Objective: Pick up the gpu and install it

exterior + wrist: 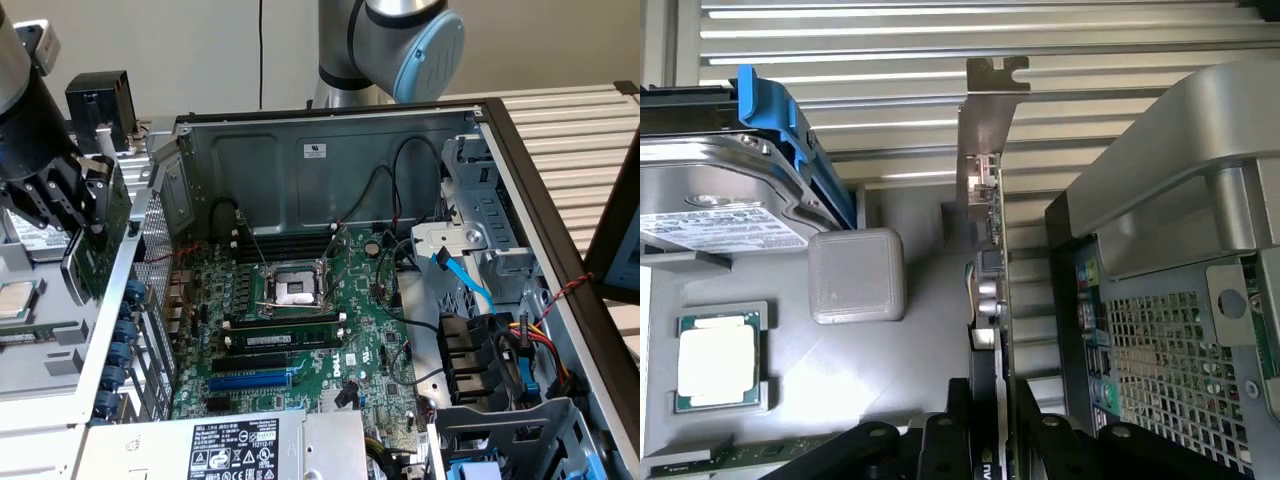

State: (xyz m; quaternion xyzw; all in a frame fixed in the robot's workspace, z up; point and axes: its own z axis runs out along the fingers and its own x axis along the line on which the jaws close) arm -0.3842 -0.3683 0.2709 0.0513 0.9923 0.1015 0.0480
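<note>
My gripper (72,205) is at the exterior view's left, outside the open computer case (330,150), raised above the parts tray. It is shut on the gpu (100,235), a green card held upright on its edge. In the wrist view the gpu (992,260) appears edge-on between my black fingers (940,440). Its silver end bracket (987,120) points away from the gripper (995,435). The card hangs just beside the case's perforated rear wall (1160,340). The large green motherboard (300,330) lies inside the case, with a blue expansion slot (250,380) near its front.
Below the card, the grey tray holds a hard drive in a blue caddy (730,200), a processor (718,360) and a grey block (855,275). Inside the case are cables (530,350), a drive cage (480,240) and a power supply (230,445).
</note>
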